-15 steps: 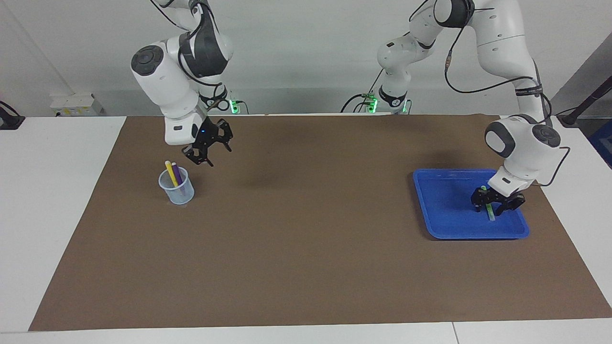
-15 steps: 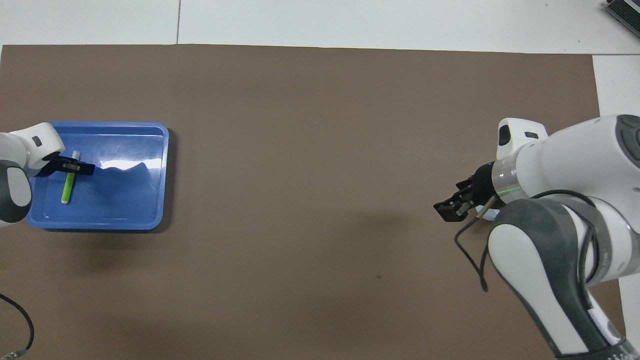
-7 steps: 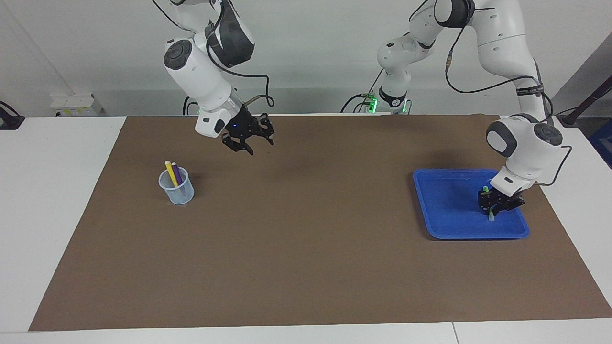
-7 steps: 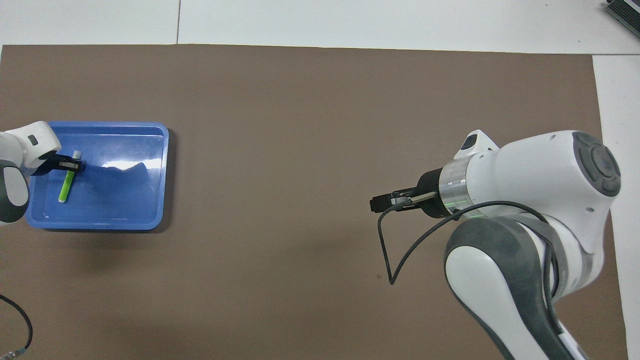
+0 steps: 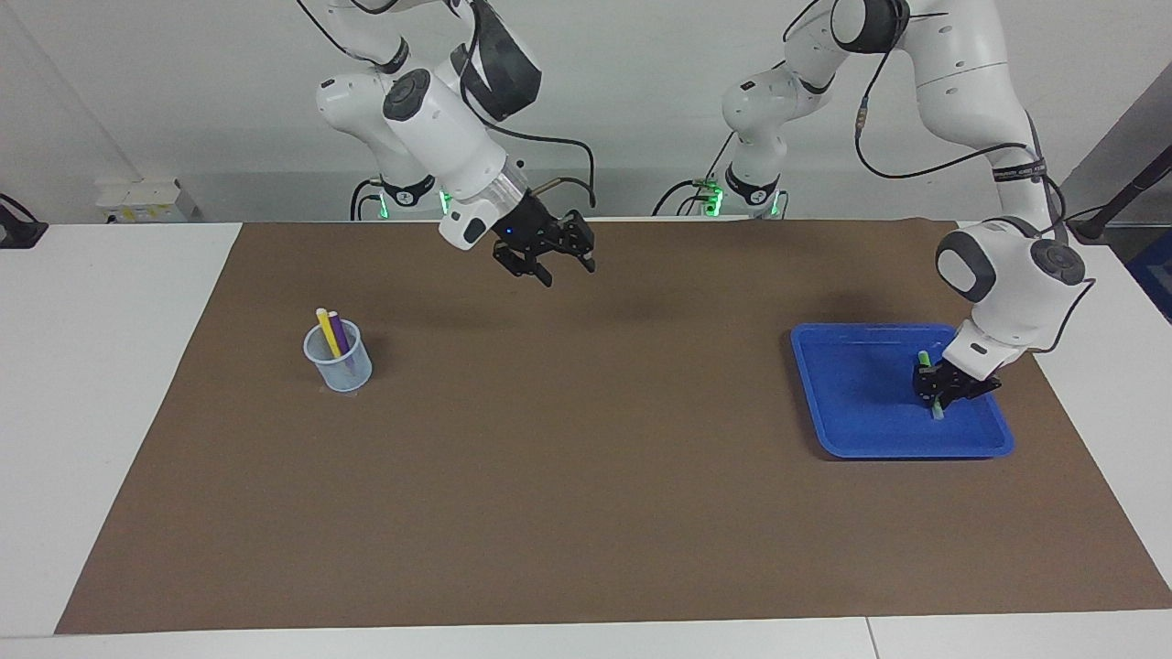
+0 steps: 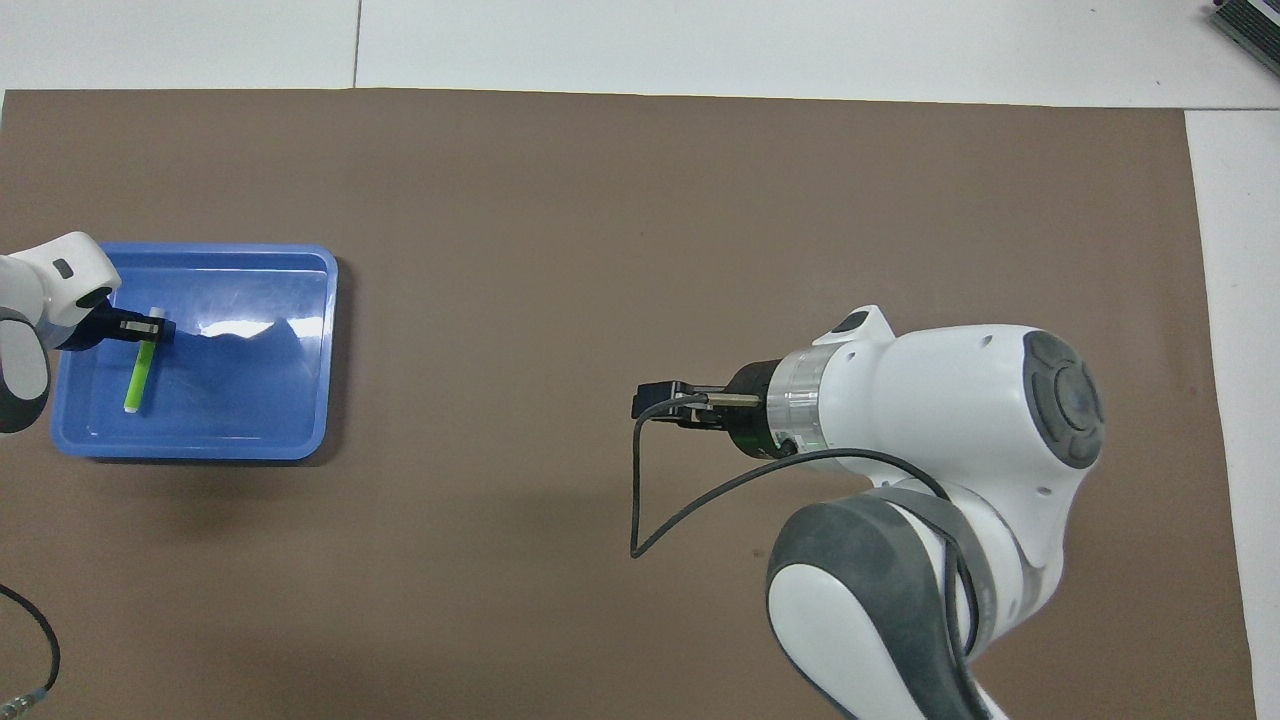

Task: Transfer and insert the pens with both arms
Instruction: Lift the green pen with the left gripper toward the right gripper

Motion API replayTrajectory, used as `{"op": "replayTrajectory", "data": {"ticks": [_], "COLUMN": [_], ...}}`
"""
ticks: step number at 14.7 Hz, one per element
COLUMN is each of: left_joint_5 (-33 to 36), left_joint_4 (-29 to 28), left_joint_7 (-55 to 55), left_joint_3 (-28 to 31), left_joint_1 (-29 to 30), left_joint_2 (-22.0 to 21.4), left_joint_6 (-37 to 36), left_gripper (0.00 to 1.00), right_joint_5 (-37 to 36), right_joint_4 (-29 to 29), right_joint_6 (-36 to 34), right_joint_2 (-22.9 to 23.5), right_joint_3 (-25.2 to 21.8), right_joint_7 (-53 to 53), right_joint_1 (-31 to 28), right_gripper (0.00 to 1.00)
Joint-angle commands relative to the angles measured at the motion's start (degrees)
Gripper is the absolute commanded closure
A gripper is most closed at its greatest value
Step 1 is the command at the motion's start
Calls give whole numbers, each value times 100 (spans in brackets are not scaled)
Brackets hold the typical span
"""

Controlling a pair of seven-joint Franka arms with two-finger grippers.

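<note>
The green pen [image 5: 925, 359] [image 6: 138, 375] lies in the blue tray [image 5: 861, 447] [image 6: 328, 350] at the left arm's end of the table. My left gripper [image 5: 938, 395] [image 6: 150, 328] is down in the tray, shut on the pen near its pale end. A yellow pen [image 5: 325, 331] and a purple pen [image 5: 339, 333] stand in a clear cup [image 5: 339, 364] at the right arm's end. In the overhead view the right arm hides the cup. My right gripper [image 5: 568, 270] [image 6: 645, 402] hangs open and empty over the mat's middle.
A brown mat [image 5: 586, 513] covers most of the white table. A black cable loop [image 6: 640, 500] hangs from the right arm's wrist. The tray sits near the mat's edge, at the left arm's end.
The left gripper's fingers have shut on the green pen in the tray. The right arm swung from beside the cup to over the mat's middle.
</note>
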Motion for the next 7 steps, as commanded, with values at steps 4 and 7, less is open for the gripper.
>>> {"op": "replayTrajectory", "data": {"ticks": [4, 7], "left_joint_5": [-252, -622], "left_joint_4": [571, 562], "left_joint_7": [-1319, -2170], "left_joint_3": [-59, -58], "left_joint_1": [-320, -540], "left_joint_2": [-286, -656], "left_joint_6": [-1416, -1970], "left_gripper": [100, 100], "right_joint_5": [221, 222], "right_joint_4": [-43, -60], "right_joint_6": [166, 149], "right_joint_2": [4, -5], "right_joint_3": [-26, -26], "right_joint_7": [466, 501], "right_joint_1": [110, 110], "right_gripper": [10, 0]}}
